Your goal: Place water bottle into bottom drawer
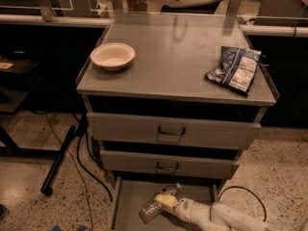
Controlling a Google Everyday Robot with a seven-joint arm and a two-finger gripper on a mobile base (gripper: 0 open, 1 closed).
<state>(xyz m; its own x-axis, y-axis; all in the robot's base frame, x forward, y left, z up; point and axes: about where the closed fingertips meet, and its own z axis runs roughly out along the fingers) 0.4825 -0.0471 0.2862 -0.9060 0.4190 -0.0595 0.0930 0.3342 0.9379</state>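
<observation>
The water bottle (156,203) is a clear ribbed plastic bottle, lying tilted with its neck toward the cabinet, low inside the bottom drawer (126,203). That drawer is pulled open and shows a flat grey floor and low side walls. My gripper (167,202), at the end of the white arm coming in from the lower right, is shut on the bottle's middle, over the drawer floor. I cannot tell whether the bottle touches the floor. The two upper drawers are closed.
A cream bowl (112,56) sits at the left of the cabinet top and a blue-and-white snack bag (234,70) at the right. Black cables and a dark bar (57,160) lie on the speckled floor left of the cabinet.
</observation>
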